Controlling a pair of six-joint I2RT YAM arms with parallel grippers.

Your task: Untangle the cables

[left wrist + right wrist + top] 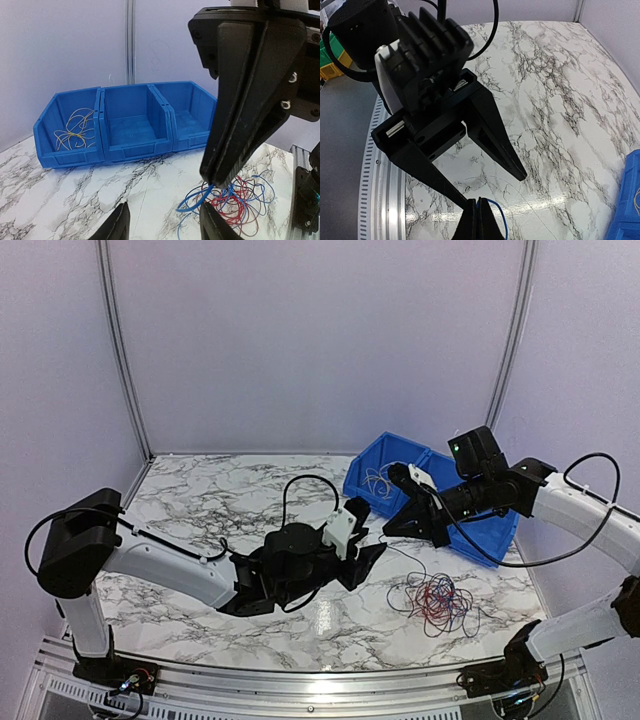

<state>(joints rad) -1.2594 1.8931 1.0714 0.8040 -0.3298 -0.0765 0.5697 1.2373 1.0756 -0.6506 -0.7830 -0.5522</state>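
Partly done: pale tan hair-fine wires point(75, 131) already lie in 1 end compartment of the blue 3-compartment plastic bin point(132, 150) — the red and dark blue looping cables point(440, 600) remain bunched on the marble table point(200, 500). The right gripper point(477, 210) pinches 1 blue strand; the left gripper point(495, 190) is half-open, empty

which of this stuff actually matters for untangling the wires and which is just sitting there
Part of the job:
tangle of red and blue wires
blue wire, pinched in the right hand
left hand, open
tan wires, lying in the blue bin

Just there:
blue bin itself, perhaps a drop-off
marble table
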